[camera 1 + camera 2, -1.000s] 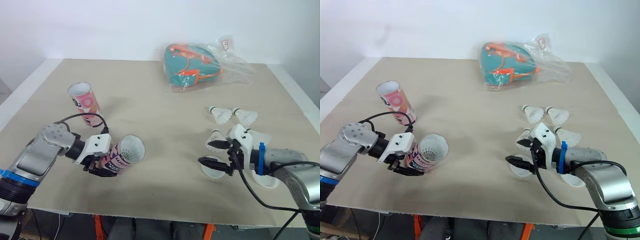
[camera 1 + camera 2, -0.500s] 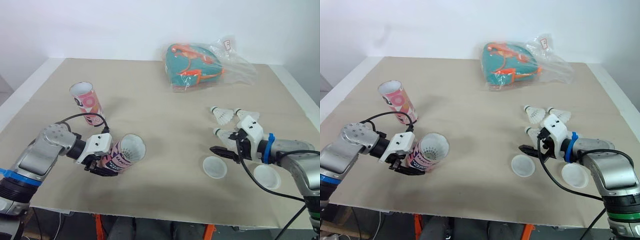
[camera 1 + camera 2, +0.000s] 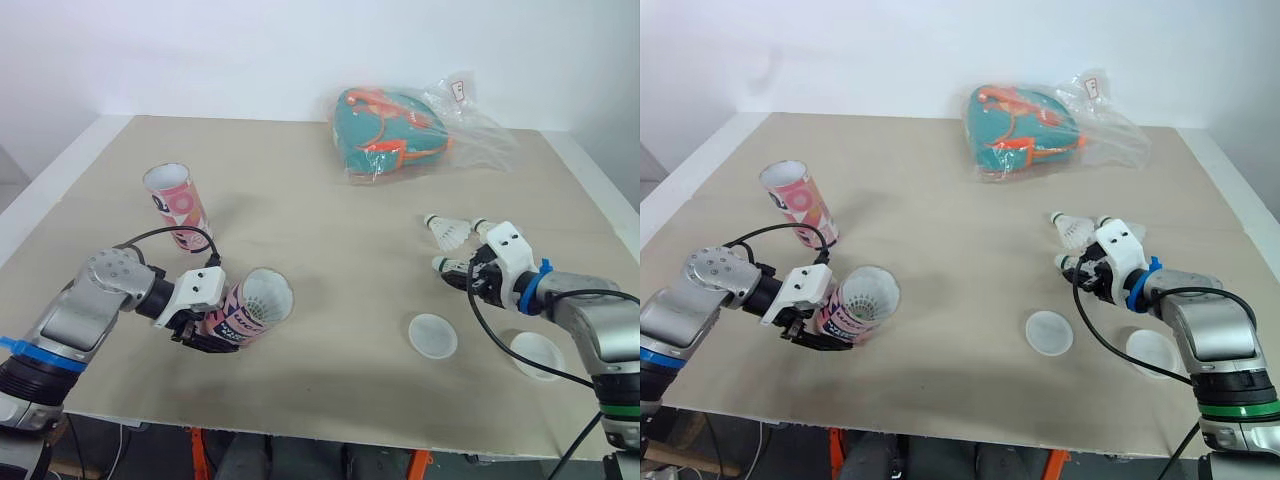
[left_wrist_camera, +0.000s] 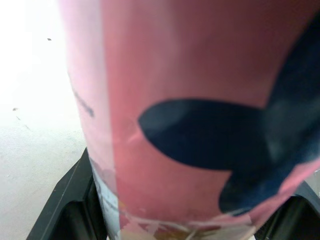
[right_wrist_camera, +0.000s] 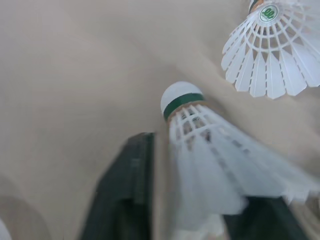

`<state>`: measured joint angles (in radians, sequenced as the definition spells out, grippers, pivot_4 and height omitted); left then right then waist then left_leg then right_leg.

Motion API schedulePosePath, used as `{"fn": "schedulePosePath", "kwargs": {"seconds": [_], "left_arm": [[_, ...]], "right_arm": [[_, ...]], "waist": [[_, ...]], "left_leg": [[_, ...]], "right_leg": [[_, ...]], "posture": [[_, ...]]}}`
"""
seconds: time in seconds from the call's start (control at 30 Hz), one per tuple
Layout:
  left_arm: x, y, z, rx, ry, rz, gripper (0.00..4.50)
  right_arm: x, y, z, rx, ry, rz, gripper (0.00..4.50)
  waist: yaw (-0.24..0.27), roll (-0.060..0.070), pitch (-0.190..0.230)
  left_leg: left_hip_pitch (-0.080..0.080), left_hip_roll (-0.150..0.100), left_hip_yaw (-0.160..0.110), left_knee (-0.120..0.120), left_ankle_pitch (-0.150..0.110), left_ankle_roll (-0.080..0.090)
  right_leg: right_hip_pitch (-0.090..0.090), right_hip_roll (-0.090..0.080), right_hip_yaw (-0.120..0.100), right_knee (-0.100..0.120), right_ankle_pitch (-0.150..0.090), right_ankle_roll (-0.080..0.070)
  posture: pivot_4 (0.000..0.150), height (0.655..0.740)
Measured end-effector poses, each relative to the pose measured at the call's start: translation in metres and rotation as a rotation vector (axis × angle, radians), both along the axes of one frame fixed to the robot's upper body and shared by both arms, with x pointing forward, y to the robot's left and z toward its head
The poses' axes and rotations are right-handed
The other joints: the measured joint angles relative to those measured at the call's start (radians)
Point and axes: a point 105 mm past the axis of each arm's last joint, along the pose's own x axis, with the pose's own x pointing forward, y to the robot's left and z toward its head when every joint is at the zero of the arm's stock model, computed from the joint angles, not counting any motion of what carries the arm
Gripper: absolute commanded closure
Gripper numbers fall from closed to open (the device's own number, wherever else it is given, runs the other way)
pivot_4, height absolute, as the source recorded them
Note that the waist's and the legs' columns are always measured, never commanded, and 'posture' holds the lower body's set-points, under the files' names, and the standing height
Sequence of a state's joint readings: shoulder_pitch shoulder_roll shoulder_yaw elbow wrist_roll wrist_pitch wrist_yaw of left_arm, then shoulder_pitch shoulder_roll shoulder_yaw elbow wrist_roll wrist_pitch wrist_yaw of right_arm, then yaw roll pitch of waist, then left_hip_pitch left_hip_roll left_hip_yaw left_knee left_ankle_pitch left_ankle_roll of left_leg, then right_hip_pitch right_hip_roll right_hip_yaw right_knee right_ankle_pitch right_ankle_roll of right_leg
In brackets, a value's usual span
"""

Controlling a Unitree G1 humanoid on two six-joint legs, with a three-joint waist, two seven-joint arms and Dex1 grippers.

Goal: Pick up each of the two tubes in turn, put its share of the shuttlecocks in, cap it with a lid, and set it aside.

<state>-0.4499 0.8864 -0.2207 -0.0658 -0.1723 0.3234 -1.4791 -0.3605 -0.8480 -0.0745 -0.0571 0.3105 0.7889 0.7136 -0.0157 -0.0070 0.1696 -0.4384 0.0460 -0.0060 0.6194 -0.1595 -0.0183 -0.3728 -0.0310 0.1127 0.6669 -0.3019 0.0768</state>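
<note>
Pointing its cork toward the tilted tube point(image 3: 250, 308) clamped in the left gripper point(image 3: 208, 338), well apart leftward, the shuttlecock point(image 5: 205, 140) on the table point(image 3: 330, 230) is straddled, not yet pinched, by the right gripper point(image 3: 466, 274).

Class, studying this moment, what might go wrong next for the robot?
1. The right claw sits at the skirt of the white feathered shuttlecock, not its cork: squeezing may crush feathers.
2. A second white shuttlecock lies close by and may get knocked.
3. The left claw holds the pink patterned cardboard tube tilted; its mouth is a narrow target.
</note>
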Motion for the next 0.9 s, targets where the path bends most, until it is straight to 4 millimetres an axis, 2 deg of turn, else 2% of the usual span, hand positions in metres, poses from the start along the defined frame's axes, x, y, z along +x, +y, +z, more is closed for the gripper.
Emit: {"fn": "schedulePosePath", "kwargs": {"seconds": [0.03,0.13,0.2,0.27,0.3,0.37,0.4,0.43,0.57,0.63,0.73,0.9], "left_arm": [[0.000,0.000,0.000,0.000,-0.001,0.000,1.53],[0.000,0.000,0.000,-0.001,-0.002,0.001,1.53],[0.000,0.000,0.000,-0.001,-0.002,0.001,1.53],[0.000,0.001,0.000,0.000,0.000,0.000,1.53],[0.000,0.001,0.000,0.000,0.000,-0.003,1.53],[0.000,0.001,0.000,-0.001,-0.003,-0.004,1.53],[0.001,0.002,0.001,-0.001,-0.002,-0.005,1.53],[0.001,0.002,0.001,0.000,-0.003,-0.006,1.53],[0.003,0.003,0.001,0.005,0.003,-0.007,1.53],[0.004,0.003,0.001,0.004,0.004,-0.009,1.53],[0.005,0.003,0.002,0.006,0.004,-0.016,1.53],[0.003,0.001,0.002,0.008,0.006,-0.020,1.53]], "right_arm": [[0.000,0.001,0.000,0.006,0.003,0.008,4.48],[-0.003,0.010,0.002,0.045,0.008,0.056,4.48],[-0.009,0.025,0.010,0.091,-0.004,0.143,4.48],[-0.020,0.047,0.025,0.148,-0.032,0.272,4.48],[-0.032,0.069,0.043,0.193,-0.072,0.411,4.48],[-0.046,0.090,0.061,0.213,-0.117,0.550,4.48],[-0.059,0.112,0.076,0.225,-0.145,0.695,4.48],[-0.060,0.114,0.078,0.224,-0.151,0.710,4.48],[-0.088,0.166,0.107,0.171,-0.209,1.082,4.48],[-0.093,0.183,0.113,0.136,-0.233,1.199,4.48],[-0.085,0.205,0.113,0.084,-0.233,1.291,4.48],[-0.074,0.229,0.094,-0.042,-0.195,1.390,4.48]], "waist": [[0.000,0.000,0.000],[0.000,0.000,0.000],[0.000,0.000,0.000],[0.000,0.001,0.000],[0.000,0.001,0.000],[0.000,0.000,0.000],[-0.002,0.000,0.000],[-0.002,0.001,0.000],[-0.004,0.001,0.000],[-0.003,0.001,0.000],[-0.003,0.001,0.000],[-0.002,0.001,0.000]], "left_leg": [[0.000,0.000,0.000,0.000,0.000,0.000],[0.000,0.000,0.000,0.000,0.000,0.000],[0.000,0.000,0.000,0.000,0.000,0.000],[0.000,0.000,0.000,-0.001,0.000,0.000],[0.000,0.000,0.000,-0.001,0.000,0.000],[0.000,0.001,-0.001,0.000,0.000,0.000],[0.000,0.002,0.000,0.000,0.000,0.000],[0.000,0.002,0.000,-0.001,0.000,0.000],[0.001,0.003,0.000,-0.001,0.001,0.002],[0.000,0.004,0.001,-0.001,0.001,0.002],[0.000,0.004,0.002,-0.001,0.002,0.003],[-0.001,0.004,0.004,-0.002,0.002,0.003]], "right_leg": [[0.000,0.000,0.000,0.000,0.000,0.000],[0.000,0.000,0.000,0.000,0.000,0.000],[0.000,0.000,0.000,0.000,0.000,0.000],[0.001,0.000,0.000,0.000,0.000,0.001],[0.001,0.001,0.000,0.000,0.000,0.001],[0.001,0.001,-0.001,0.000,0.000,0.001],[0.000,0.000,-0.001,0.000,0.001,0.000],[0.000,0.000,-0.001,-0.001,0.001,-0.001],[-0.001,0.000,-0.003,-0.001,0.003,-0.003],[-0.001,0.000,-0.005,-0.001,0.003,-0.004],[-0.003,-0.002,-0.005,-0.001,0.004,-0.006],[-0.003,-0.003,-0.007,-0.001,0.006,-0.010]], "posture": [[0.150,0.7400],[0.150,0.7400],[0.150,0.7400],[0.150,0.7400],[0.150,0.7400],[0.150,0.7400],[0.150,0.7400],[0.150,0.7400],[0.150,0.7400],[0.150,0.7400],[0.150,0.7400],[0.150,0.7400]]}}
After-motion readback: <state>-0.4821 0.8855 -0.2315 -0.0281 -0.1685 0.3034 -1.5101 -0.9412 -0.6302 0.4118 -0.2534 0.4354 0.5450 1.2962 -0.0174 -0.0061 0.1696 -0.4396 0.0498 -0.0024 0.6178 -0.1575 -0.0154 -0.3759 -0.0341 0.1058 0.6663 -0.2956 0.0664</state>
